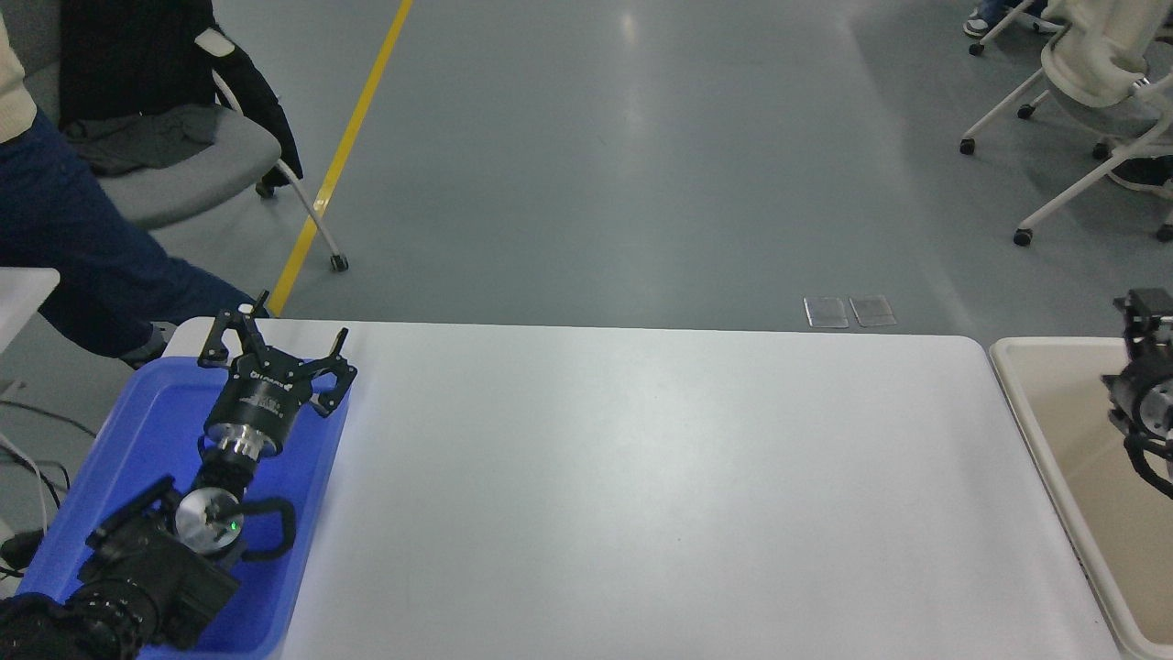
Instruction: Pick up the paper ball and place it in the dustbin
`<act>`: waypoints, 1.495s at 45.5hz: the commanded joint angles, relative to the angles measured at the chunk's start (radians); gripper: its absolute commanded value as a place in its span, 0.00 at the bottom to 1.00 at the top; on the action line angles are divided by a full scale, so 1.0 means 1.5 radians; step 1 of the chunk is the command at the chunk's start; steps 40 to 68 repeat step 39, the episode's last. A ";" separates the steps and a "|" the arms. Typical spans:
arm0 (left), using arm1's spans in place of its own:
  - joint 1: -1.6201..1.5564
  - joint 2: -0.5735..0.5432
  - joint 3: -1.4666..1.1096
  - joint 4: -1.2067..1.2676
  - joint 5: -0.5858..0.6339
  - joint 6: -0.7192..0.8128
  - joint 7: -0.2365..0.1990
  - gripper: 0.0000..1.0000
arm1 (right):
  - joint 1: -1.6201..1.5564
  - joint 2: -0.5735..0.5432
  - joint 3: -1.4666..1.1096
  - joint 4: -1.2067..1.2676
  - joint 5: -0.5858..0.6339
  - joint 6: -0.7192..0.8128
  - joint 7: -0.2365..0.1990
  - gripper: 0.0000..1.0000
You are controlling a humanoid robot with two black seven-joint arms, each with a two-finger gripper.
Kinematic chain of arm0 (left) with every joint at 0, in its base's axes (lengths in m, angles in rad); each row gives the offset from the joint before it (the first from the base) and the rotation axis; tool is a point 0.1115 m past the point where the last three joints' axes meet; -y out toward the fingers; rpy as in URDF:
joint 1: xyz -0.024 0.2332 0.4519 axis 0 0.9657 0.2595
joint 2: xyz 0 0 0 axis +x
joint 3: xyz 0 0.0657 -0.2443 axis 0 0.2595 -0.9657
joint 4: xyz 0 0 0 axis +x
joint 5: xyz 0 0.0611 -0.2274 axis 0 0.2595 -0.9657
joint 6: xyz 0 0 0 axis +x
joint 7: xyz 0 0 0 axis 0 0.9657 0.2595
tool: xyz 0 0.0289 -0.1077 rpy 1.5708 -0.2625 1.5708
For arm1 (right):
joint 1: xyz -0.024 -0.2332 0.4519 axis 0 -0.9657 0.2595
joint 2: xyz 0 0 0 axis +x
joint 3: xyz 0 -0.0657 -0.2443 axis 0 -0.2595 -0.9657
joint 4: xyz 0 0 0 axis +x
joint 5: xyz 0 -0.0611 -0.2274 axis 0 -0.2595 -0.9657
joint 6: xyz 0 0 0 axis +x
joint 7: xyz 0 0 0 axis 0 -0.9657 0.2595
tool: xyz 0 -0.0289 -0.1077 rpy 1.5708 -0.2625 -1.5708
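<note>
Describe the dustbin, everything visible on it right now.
The dustbin is a large beige-cream tub, plastic by its look, with a thick rounded rim and smooth walls. It sits just off the right end of the white table, upright, cut off by the picture's right and bottom edges, so only its left wall, far left corner and part of the inside show. No paper ball shows in that part. The right arm hangs in front of its opening; contact cannot be told.

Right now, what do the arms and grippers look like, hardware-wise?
Left gripper: matte black, angular linkage fingers, white lettering on a round black body, silver collar behind. Left arm black, silver disc with a green light, looped black cable. Right arm black, silver ring, black cable; only partly in frame.
</note>
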 commanded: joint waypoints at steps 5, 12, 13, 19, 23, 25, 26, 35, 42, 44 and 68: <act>0.000 0.000 0.000 0.000 0.000 0.000 0.000 1.00 | -0.074 0.118 0.177 0.051 0.022 0.083 0.149 1.00; 0.000 0.000 0.000 0.000 0.000 0.000 0.000 1.00 | -0.076 0.148 0.171 0.050 0.021 0.082 0.222 1.00; 0.000 0.000 0.000 0.000 0.000 0.000 0.000 1.00 | -0.076 0.151 0.170 0.051 0.021 0.084 0.223 1.00; 0.000 0.000 0.000 0.000 0.000 0.000 0.000 1.00 | -0.078 0.176 0.156 0.052 0.020 0.085 0.223 1.00; 0.000 0.000 0.000 0.000 0.000 0.000 0.000 1.00 | -0.084 0.178 0.145 0.054 0.021 0.084 0.223 1.00; 0.000 0.000 0.000 0.000 0.000 0.000 0.000 1.00 | -0.085 0.178 0.146 0.053 0.020 0.085 0.223 1.00; 0.000 0.000 0.000 0.000 0.000 0.000 0.000 1.00 | -0.087 0.178 0.145 0.054 0.020 0.087 0.224 1.00; 0.000 0.000 0.000 0.000 0.000 0.000 0.000 1.00 | -0.097 0.186 0.139 0.057 0.019 0.089 0.224 1.00; 0.000 0.000 0.000 0.000 0.000 0.000 0.000 1.00 | -0.097 0.190 0.139 0.062 0.019 0.089 0.223 1.00; 0.000 0.000 0.000 0.000 0.000 0.000 0.000 1.00 | -0.097 0.190 0.139 0.062 0.019 0.089 0.223 1.00; 0.000 0.000 0.000 0.000 0.000 0.000 0.000 1.00 | -0.097 0.190 0.139 0.062 0.019 0.089 0.223 1.00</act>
